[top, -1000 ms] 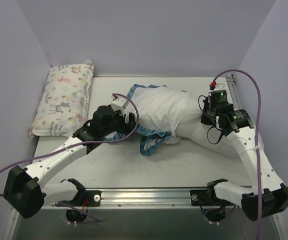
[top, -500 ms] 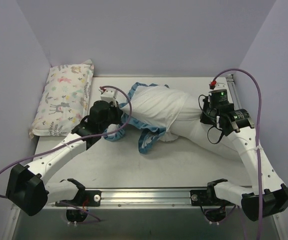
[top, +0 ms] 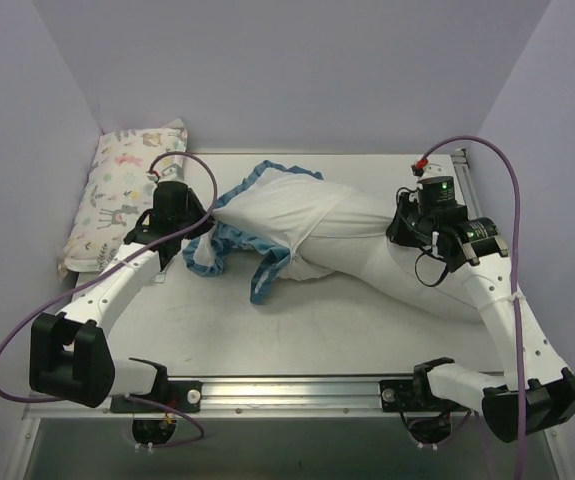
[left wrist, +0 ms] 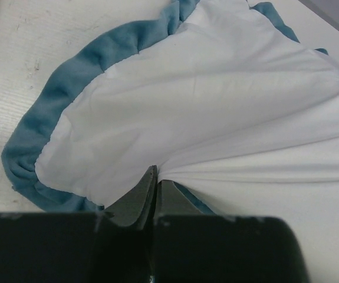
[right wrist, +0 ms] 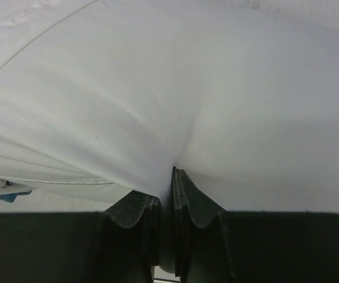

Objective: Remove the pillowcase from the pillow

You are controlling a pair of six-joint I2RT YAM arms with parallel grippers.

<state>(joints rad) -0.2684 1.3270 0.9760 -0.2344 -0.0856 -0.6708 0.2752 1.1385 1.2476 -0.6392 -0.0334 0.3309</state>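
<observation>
The right gripper point(right wrist: 165, 187) is clenched on a fold of the pillow point(top: 412, 282), which lies across the right half of the table point(top: 347, 335). The left gripper point(left wrist: 155, 187) pinches the pillowcase point(top: 272, 205) mid-table, white side up, overlapping the pillow's left end. An animal-print pillow point(top: 132, 195) sits far left.

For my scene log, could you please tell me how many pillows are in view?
2. A pastel animal-print pillow lies at the far left. A plain white pillow lies centre-right, its left part inside the pillowcase. No other shows, and none seems hidden.
</observation>
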